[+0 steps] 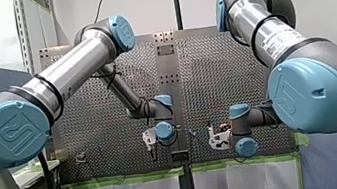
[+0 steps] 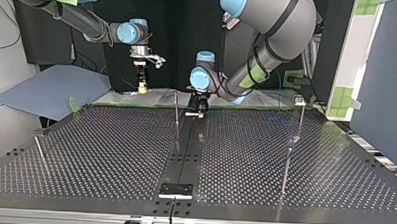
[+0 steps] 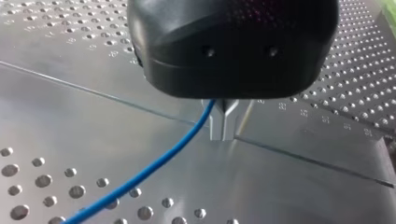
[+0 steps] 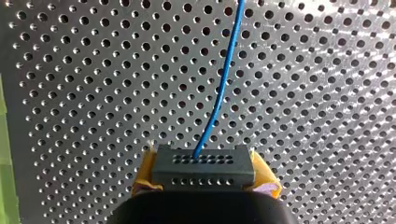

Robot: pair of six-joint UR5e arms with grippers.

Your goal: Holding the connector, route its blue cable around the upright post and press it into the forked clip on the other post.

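The dark grey connector (image 4: 203,165) is sitting pinched between the yellow pads (image 4: 142,181) of my right gripper (image 4: 204,179), over the perforated table (image 4: 93,93), at the top view's far left. Its blue cable (image 4: 219,93) is running straight ahead from the connector. My left gripper (image 3: 224,123) is hanging low at the far middle, its metal fingers pressing together on the cable. A thin upright post (image 2: 176,108) is standing just beside this gripper. A second post (image 2: 301,120) is standing well apart, at the far right.

two arms (image 1: 72,73) (image 1: 274,38), two grippers (image 2: 200,112) (image 2: 142,87), one connector (image 4: 203,168), one blue cable (image 4: 219,88), some upright posts (image 2: 176,108) (image 2: 300,120), one table (image 2: 110,149).
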